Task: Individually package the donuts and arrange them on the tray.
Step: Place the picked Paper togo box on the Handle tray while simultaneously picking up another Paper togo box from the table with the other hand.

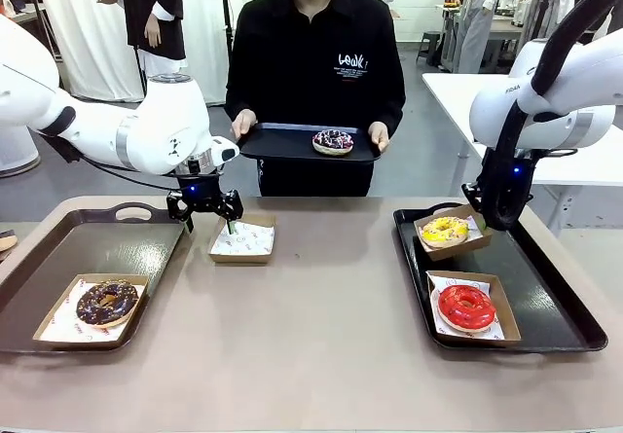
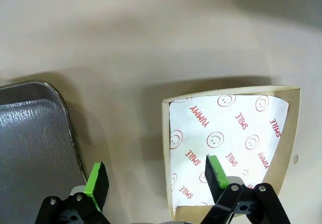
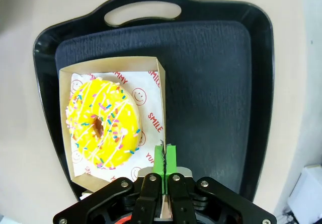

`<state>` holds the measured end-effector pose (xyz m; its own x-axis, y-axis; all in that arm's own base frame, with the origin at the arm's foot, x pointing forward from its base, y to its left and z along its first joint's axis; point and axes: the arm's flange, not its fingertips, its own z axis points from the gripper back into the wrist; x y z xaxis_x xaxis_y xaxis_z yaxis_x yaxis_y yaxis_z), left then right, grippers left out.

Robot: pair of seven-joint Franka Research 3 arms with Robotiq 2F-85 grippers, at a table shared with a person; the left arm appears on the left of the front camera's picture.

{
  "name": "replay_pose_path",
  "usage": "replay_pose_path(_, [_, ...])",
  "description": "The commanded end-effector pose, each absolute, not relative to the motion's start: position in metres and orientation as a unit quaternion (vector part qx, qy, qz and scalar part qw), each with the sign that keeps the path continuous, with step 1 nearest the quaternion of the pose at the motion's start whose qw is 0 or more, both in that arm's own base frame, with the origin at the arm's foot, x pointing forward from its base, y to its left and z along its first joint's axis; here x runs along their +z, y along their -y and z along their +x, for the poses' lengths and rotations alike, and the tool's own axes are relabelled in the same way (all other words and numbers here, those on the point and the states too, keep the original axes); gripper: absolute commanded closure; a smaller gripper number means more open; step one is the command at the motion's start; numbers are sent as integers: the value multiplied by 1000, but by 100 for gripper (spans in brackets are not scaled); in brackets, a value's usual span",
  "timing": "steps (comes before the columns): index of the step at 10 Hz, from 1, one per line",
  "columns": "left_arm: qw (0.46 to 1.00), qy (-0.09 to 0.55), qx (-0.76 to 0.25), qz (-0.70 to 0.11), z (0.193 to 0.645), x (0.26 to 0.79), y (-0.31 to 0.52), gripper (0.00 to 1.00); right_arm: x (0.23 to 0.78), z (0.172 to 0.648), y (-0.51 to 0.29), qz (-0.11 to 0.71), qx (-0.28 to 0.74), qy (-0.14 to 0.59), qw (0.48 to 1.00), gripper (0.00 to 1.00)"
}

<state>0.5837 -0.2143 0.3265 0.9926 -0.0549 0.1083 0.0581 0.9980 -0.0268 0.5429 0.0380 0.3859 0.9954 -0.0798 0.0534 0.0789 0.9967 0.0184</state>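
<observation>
four donuts (image 1: 465, 306), four paper boxes (image 1: 242, 240), three trays (image 1: 569, 321), two arms (image 1: 146, 131), one person (image 1: 316, 63)

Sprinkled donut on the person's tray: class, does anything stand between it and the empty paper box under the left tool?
Nothing visible. The sprinkled donut sits on the person's tray; the empty paper box lies open on the table, with the open left tool straddling its left edge.

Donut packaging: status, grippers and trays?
Left gripper open, straddling empty paper tray's wall. Right gripper shut on yellow donut's box edge. Person holds sprinkled donut on tray. Nothing in the way.
</observation>
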Motion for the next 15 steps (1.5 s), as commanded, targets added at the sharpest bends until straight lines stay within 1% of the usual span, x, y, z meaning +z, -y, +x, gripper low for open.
replay_pose_path(1, [999,42,-5,1,590,321,221,0,384,548,-43,0,-47,19,999,99])
replay_pose_path(4, [999,35,0,-17,590,320,222,0,384,548,-43,0,-46,18,999,99])
replay_pose_path(5, [999,44,-2,-29,589,323,222,59,384,548,-42,1,-41,18,999,99])
replay_pose_path(6, [999,40,-5,-30,589,324,221,60,383,548,-42,5,-39,17,999,39])
replay_pose_path(7, [999,37,-4,-29,588,324,221,100,383,548,-42,6,-39,14,999,39])
replay_pose_path(8, [999,36,-3,-30,588,325,221,62,383,548,-42,6,-39,11,999,0])
replay_pose_path(9, [999,36,-3,-29,588,325,221,100,383,548,-41,7,-40,11,999,35])
replay_pose_path(10, [999,34,-1,-30,588,326,221,100,383,547,-42,6,-40,10,999,0])
replay_pose_path(15, [999,31,2,-31,588,327,221,100,383,547,-41,9,-40,6,999,0])
